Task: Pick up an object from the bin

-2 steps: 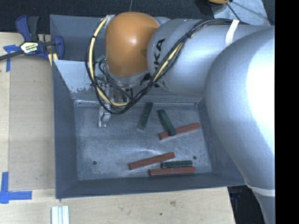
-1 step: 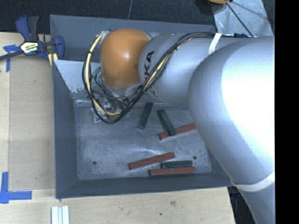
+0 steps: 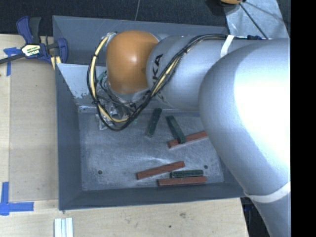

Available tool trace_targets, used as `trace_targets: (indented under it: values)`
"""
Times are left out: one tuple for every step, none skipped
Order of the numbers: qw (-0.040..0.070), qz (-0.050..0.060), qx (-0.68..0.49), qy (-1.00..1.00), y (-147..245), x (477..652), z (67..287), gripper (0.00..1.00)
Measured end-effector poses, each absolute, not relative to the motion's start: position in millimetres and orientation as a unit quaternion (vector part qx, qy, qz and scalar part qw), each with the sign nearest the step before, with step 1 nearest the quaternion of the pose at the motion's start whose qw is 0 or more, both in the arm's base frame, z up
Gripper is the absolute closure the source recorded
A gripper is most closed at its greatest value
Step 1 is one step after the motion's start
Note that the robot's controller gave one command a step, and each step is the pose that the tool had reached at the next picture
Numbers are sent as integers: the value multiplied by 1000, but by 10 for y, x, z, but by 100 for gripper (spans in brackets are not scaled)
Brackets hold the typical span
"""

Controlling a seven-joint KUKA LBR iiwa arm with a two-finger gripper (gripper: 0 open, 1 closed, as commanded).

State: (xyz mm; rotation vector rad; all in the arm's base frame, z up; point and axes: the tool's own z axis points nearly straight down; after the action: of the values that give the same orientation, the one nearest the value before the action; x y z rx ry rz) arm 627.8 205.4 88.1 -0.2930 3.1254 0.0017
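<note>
Gripper [image 3: 104,116] beside grey metal bin's [image 3: 69,147] left wall; open or closed, can't tell. Risk: wall strike, or empty grasp, since the flat dark green bar [image 3: 153,121] lies apart.

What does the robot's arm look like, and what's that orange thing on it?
The arm is built of fat, rounded silver-grey segments with pale bands across them and dark lettering on one side. A smooth orange dome caps its wrist, and black and yellow cables loop around it.

A black, rough-textured surface [image 3: 98,1] spreads across twelve o'clock. At six o'clock lies a pale beige bench [image 3: 163,221], evenly lit.
</note>
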Motion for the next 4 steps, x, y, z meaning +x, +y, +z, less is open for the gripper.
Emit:
trace_targets:
  values:
    - [1,0,-113,994,1903,6186,791,100]
    - [-3,0,-139,990,1849,6149,1217,100]
    - [5,1,-136,991,1859,6192,1637,100]
    - [0,0,-244,970,1776,5985,2584,0]
